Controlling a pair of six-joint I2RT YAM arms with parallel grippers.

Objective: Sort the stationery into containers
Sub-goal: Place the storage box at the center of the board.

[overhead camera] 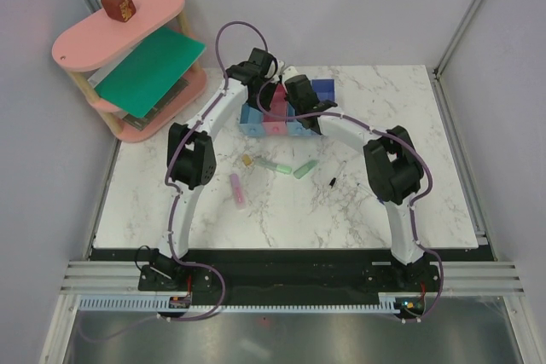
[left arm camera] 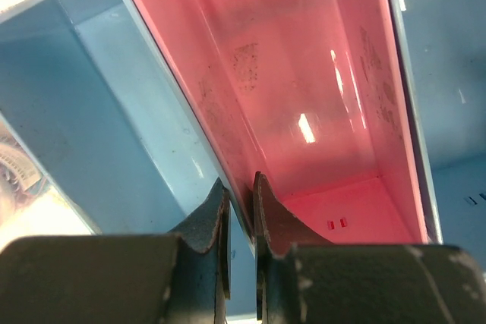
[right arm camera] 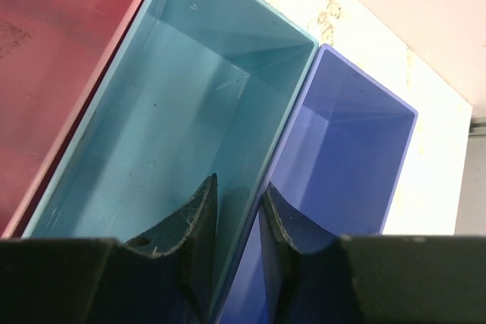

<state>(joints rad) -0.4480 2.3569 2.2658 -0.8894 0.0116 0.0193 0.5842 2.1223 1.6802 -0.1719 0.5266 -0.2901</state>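
Dark fingers (left arm camera: 205,225) of the left end effector (left arm camera: 239,187) fill the bottom of the left wrist view. They are nearly together and straddle two adjoining walls, one finger inside the light blue bin (left arm camera: 99,111), the other inside the pink bin (left arm camera: 304,73). Clenched on that paired wall.

Right end effector (right arm camera: 239,191) has the same posture. One finger sits in the teal-blue bin (right arm camera: 175,111), the other in the blue-violet bin (right arm camera: 342,157). The shared walls pass through the narrow gap between them; it reads as clenched on them.

Top view: the four bins stand side by side toward the far middle of the marble counter (overhead camera: 384,125), with the blue-violet one at the right end. Both arms reach in from the near edge and meet over the row.

Stationery lies loose on the counter, nearer than the bins and between the two arms:
- tiny yellow piece (overhead camera: 246,160), with the mint stick (overhead camera: 271,164) just beside it
- green stick (overhead camera: 304,169), to the right of the mint one
- pink stick (overhead camera: 238,189), nearest of the sticks, close to the left arm
- small black item (overhead camera: 331,182) near the right arm, too small to identify

All of these lie apart from the bins.

Far left corner: pink oval shelf (overhead camera: 85,44), with a green sheet (overhead camera: 153,66) jutting from its middle tier and a brown block (overhead camera: 118,4) on the top tier.
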